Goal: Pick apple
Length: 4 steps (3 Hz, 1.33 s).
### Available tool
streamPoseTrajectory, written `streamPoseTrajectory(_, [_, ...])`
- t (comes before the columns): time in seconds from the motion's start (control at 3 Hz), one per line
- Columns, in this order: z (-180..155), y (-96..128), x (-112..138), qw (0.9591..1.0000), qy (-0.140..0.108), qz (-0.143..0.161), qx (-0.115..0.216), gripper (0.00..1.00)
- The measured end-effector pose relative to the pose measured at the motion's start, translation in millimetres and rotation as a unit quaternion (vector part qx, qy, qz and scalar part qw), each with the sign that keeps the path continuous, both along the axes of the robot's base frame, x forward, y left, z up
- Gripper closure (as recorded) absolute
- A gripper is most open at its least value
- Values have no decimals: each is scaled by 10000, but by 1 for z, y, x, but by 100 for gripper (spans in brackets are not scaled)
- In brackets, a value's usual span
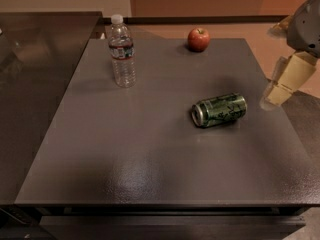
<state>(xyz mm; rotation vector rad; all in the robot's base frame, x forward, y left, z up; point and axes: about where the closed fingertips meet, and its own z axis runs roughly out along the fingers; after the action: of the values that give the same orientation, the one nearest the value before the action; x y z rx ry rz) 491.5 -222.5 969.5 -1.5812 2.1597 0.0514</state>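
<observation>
The apple [198, 39] is small, round and red. It sits near the far edge of the dark grey table [140, 154], right of centre. My gripper [272, 96] is cream-coloured and hangs at the right edge of the view, over the table's right edge. It is nearer than the apple and well to its right, and it holds nothing that I can see. A green can [219, 110] lies on its side between the gripper and the table's middle.
A clear plastic water bottle [121, 51] with a white cap stands upright at the far left of the table. A dark reflective counter [35, 84] adjoins the table on the left. A brown wall runs behind.
</observation>
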Motion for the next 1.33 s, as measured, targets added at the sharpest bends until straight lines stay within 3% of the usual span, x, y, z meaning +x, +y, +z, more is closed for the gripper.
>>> streamPoseTrajectory(0.67, [-19,12,70,9981,-347,-194,473,0])
streamPoseTrajectory(1.33, [-29,21,140,9904,-384,-758,1093,0])
